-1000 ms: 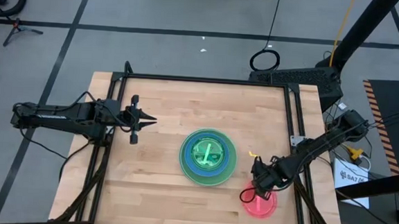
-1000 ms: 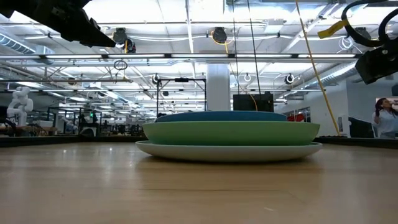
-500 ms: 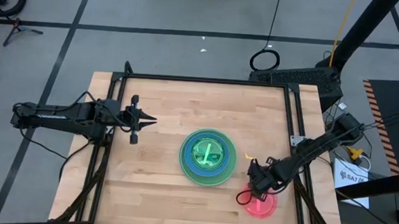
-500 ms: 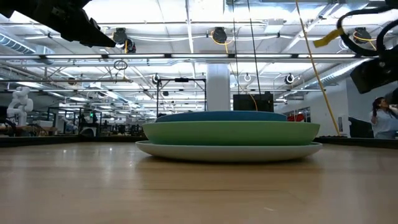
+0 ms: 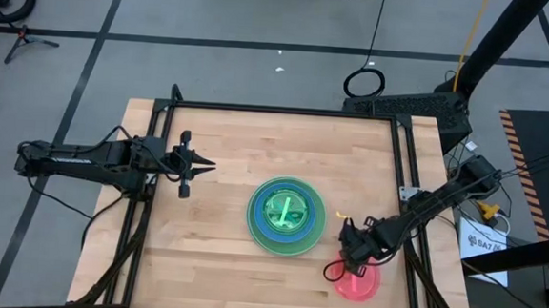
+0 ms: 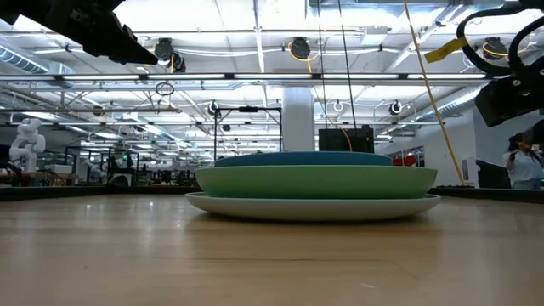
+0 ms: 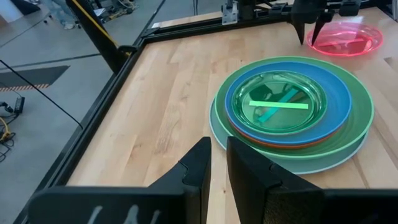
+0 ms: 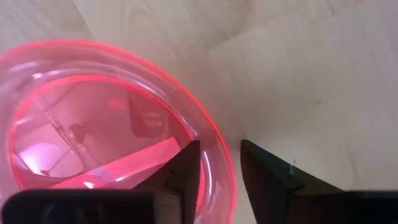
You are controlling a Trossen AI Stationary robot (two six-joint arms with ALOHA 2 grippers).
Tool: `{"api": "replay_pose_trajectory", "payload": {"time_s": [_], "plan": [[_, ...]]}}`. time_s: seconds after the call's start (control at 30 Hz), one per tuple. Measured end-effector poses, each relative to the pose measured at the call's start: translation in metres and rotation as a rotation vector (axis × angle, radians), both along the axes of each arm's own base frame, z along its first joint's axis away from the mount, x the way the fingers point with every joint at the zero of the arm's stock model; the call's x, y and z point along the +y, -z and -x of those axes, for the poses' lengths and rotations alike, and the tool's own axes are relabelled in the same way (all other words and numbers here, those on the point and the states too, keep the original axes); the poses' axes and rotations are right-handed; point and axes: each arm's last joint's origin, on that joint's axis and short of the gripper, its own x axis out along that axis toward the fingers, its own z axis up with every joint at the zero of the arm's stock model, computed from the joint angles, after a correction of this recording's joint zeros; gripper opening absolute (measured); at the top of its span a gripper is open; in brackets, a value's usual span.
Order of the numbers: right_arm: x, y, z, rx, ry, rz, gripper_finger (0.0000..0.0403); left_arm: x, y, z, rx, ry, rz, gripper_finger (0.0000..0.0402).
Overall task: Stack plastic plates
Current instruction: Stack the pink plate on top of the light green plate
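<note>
A stack of plates (image 5: 287,215) rests on the table's middle: a pale large one at the bottom, then green, blue and rust-red, with small translucent green ones on top (image 7: 292,109) (image 6: 314,183). A small pink plate (image 5: 360,282) (image 7: 345,40) lies flat near the right near corner. My right gripper (image 5: 342,265) (image 8: 221,180) is open at that plate's far rim, one finger over the inside and one outside. My left gripper (image 5: 207,166) (image 7: 219,168) hovers slightly open over the table's left part, apart from the stack. My right gripper comes at the pink plate's rim (image 8: 217,155) from above, with one finger (image 8: 186,171) over the plate's inside and the other (image 8: 267,177) outside it. Whether either finger touches the rim I cannot tell. The plate lies flat on the table.
A black metal frame (image 5: 403,162) borders the wooden table (image 5: 220,256). Bare wood lies left of and in front of the stack. In the low view a person (image 6: 523,161) stands far off in the room behind.
My right gripper has moved a little toward the table's left, down to the pink plate's far rim. The pink plate and the stack have stayed in place.
</note>
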Motion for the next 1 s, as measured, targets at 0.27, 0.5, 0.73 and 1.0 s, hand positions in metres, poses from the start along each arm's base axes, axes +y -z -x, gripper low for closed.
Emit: {"api": "replay_pose_trajectory", "payload": {"time_s": [0.27,0.5,0.73,1.0], "plan": [[0.001,0.0,-0.004,-0.029,0.002,-0.025,0.0039,0.0,0.0,0.0,0.0,0.0,0.0,0.006],[0.002,-0.001,-0.005,-0.046,0.006,-0.039,0.0005,0.0,0.0,0.0,0.0,0.0,0.0,0.006],[-0.001,-0.013,-0.004,-0.094,0.021,-0.072,0.0002,0.0,0.0,0.0,0.0,0.0,0.001,0.006],[-0.019,-0.054,0.004,-0.264,0.138,-0.166,0.0001,0.0,0.0,0.0,0.0,-0.001,0.002,0.006]]}}
